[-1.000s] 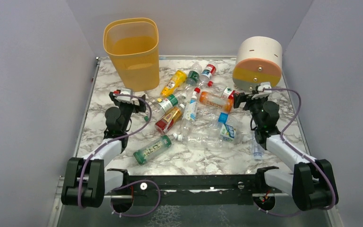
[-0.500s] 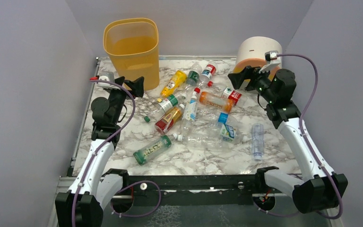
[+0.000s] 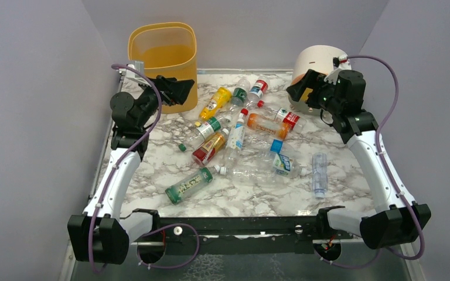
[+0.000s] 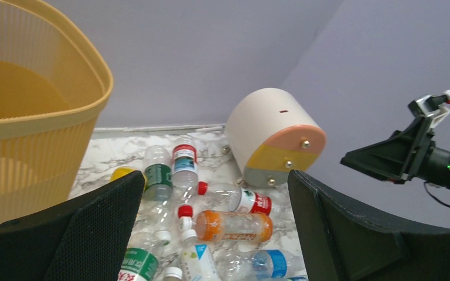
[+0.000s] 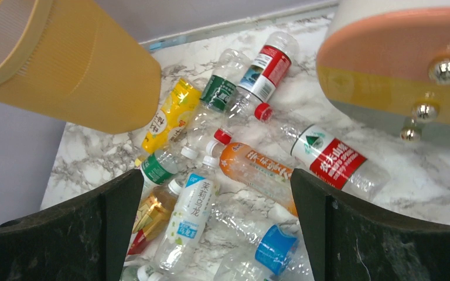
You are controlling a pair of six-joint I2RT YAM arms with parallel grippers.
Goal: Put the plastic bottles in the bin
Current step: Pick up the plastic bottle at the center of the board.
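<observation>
Both arms have lifted up and stretched away from their bases since a second ago, when they sat folded low over the bench [image 3: 240, 202]. Now the left end effector [image 3: 181, 89] hangs high in front of the bin [image 3: 152, 70]. The right end effector [image 3: 299, 88] hangs high in front of the round drum [image 3: 319, 58]. No bottle has moved in that time.

Each end effector is open wide, with nothing between its fingers.

The bench has a white top with grey marble lines on it. A black bar [image 3: 240, 225] runs along the near edge, between the two arm bases. Plain pale purple-grey walls [image 3: 35, 117] stand on the left, at the back and on the right, like the inside of a box.

The bin is tall and yellow-orange. It stands upright in the far left corner of the bench. The drum lies on its side in the far right corner. It is white, with a face that is orange, yellow and grey.

The plastic bottles [image 3: 234, 132] all lie on their sides on the bench, most of them in a loose pile between the bin and the drum. The yellow bottle [image 3: 215, 100] lies nearest the bin. The orange bottle [image 3: 266, 124] lies closer to the drum. The green-label bottle [image 3: 187, 185] lies toward the near edge, and the clear bottle [image 3: 319, 174] lies alone on the right side.
</observation>
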